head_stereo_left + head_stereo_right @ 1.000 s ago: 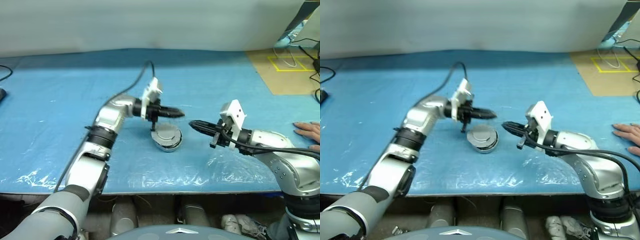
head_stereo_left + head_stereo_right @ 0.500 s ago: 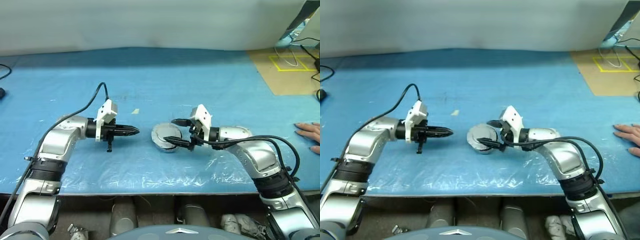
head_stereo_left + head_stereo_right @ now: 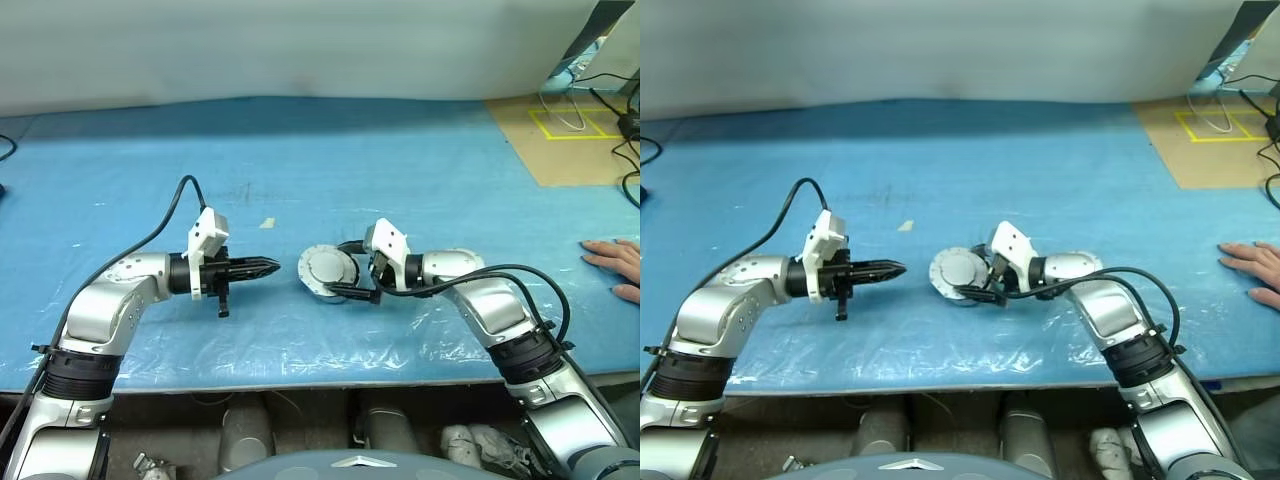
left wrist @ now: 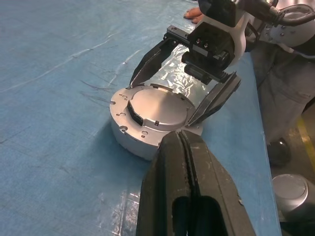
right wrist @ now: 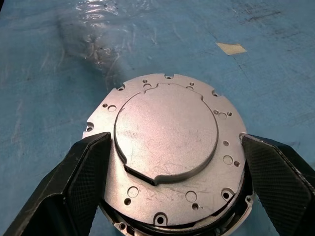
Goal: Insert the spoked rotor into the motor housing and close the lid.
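Note:
The motor housing (image 3: 322, 285) rests on the blue table cover (image 3: 400, 180) near the middle. The lid (image 5: 166, 132) lies on top of it, plain grey face up, with a dark gap at one edge (image 4: 132, 111). My right gripper (image 3: 335, 268) is open; its two fingers (image 5: 83, 172) straddle the housing close to its rim, and I cannot tell whether they touch it. My left gripper (image 3: 270, 266) is shut and empty, pointing at the housing from a short way to its left. The spoked rotor is hidden.
A person's hand (image 3: 612, 262) lies flat on the table at the far right. A small scrap of tape (image 3: 267, 223) sits behind the left gripper. A brown board with yellow markings (image 3: 560, 140) and cables lie at the back right.
My left gripper drew back to the left and sank away from the housing. My right gripper opened and moved left until its fingers flanked the housing.

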Robot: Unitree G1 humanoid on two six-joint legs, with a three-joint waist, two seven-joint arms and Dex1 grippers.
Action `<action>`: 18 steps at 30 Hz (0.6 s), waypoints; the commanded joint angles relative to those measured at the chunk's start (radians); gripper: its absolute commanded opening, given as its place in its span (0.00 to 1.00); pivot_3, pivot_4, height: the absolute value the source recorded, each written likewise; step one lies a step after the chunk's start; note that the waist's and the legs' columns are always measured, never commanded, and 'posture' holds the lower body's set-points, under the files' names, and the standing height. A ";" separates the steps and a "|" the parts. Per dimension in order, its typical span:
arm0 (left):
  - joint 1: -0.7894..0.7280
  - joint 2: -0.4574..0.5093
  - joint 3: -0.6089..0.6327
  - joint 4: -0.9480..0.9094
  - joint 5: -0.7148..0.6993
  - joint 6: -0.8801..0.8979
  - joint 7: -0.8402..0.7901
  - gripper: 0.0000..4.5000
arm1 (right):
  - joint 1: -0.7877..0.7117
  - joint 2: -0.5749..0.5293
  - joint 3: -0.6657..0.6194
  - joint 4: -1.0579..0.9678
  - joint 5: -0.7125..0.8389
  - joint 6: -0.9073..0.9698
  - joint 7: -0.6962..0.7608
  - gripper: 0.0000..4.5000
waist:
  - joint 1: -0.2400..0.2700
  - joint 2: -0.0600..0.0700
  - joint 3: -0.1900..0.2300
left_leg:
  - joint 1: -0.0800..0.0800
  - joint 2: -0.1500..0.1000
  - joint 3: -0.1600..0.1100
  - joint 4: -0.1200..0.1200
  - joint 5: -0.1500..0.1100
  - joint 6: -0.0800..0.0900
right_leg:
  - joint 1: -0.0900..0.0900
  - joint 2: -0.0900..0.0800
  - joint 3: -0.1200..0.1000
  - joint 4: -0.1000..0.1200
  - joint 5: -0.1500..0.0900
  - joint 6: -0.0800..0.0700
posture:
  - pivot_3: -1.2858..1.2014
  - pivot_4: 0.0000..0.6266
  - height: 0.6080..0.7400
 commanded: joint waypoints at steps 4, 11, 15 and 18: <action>-0.018 0.006 0.000 0.030 -0.008 -0.050 -0.007 0.00 | 0.008 0.010 0.001 0.006 -0.029 -0.030 0.004 0.91 | 0.000 0.000 0.000 | 0.000 0.000 0.000 0.000 0.000 0.000 | 0.000 0.000 0.000 0.000 0.000 0.000 | 0.52 0.24 1.00; -0.018 0.009 -0.013 0.041 -0.009 -0.069 -0.008 0.00 | 0.011 0.008 -0.013 -0.003 -0.029 -0.002 -0.003 0.66 | 0.000 0.000 0.000 | 0.001 0.000 0.000 0.002 0.000 0.000 | 0.000 0.000 0.001 0.002 0.000 0.000 | 0.52 0.24 1.00; -0.016 0.001 -0.023 0.031 -0.011 -0.063 -0.003 0.00 | -0.011 0.009 -0.105 -0.054 0.087 0.110 0.009 0.66 | 0.002 0.000 0.000 | 0.001 0.000 0.000 0.004 0.000 0.000 | 0.000 0.000 0.002 0.004 0.000 0.000 | 0.52 0.24 1.00; -0.009 -0.003 -0.035 0.014 -0.015 -0.055 0.002 0.00 | -0.033 0.013 -0.185 -0.097 0.197 0.207 0.023 0.66 | 0.001 0.000 0.000 | 0.000 0.000 0.000 0.004 0.000 0.000 | 0.000 0.000 0.002 0.004 0.000 0.000 | 0.52 0.24 1.00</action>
